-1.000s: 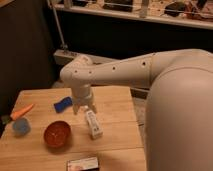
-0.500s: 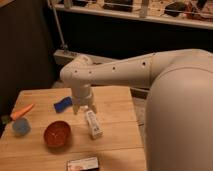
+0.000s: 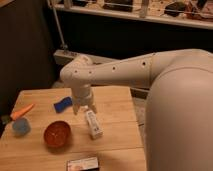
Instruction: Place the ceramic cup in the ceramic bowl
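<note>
The ceramic cup, small, light blue and handleless, stands near the left edge of the wooden table. The ceramic bowl, orange-red and shallow, sits to the cup's right and is empty. My gripper hangs from the white arm above the table's middle, right of the bowl and well away from the cup. It holds nothing that I can see.
A darker blue sponge-like object lies just left of the gripper. A white bottle lies below the gripper, right of the bowl. An orange carrot-like item lies behind the cup. A mostly white flat packet sits at the front edge.
</note>
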`<state>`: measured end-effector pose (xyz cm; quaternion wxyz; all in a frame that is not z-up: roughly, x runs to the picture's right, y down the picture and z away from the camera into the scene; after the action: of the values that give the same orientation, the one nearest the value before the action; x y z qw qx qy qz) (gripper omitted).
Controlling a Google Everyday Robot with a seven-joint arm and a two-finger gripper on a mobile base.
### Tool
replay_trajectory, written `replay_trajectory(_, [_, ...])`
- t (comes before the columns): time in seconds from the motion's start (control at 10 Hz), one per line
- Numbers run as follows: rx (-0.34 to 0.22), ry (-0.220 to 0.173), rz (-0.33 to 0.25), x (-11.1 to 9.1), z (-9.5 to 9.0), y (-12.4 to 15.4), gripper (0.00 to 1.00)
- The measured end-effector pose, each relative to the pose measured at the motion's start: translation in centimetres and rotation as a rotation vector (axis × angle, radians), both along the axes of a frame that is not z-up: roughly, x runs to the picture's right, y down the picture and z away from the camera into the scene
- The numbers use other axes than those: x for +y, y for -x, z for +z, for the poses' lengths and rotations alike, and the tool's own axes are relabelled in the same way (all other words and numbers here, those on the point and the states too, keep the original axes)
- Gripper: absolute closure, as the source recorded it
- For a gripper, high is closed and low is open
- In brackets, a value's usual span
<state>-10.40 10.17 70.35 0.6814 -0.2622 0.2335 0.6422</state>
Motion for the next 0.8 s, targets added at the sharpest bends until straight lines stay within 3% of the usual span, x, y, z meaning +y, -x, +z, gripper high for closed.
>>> replay_trajectory(0.4, [-0.003, 0.007, -0.026, 0.4, 0.0, 0.7, 0.35])
replay_trajectory(0.8, [-0.015, -0.018, -0.130, 1.8, 0.0, 7.0, 0.35])
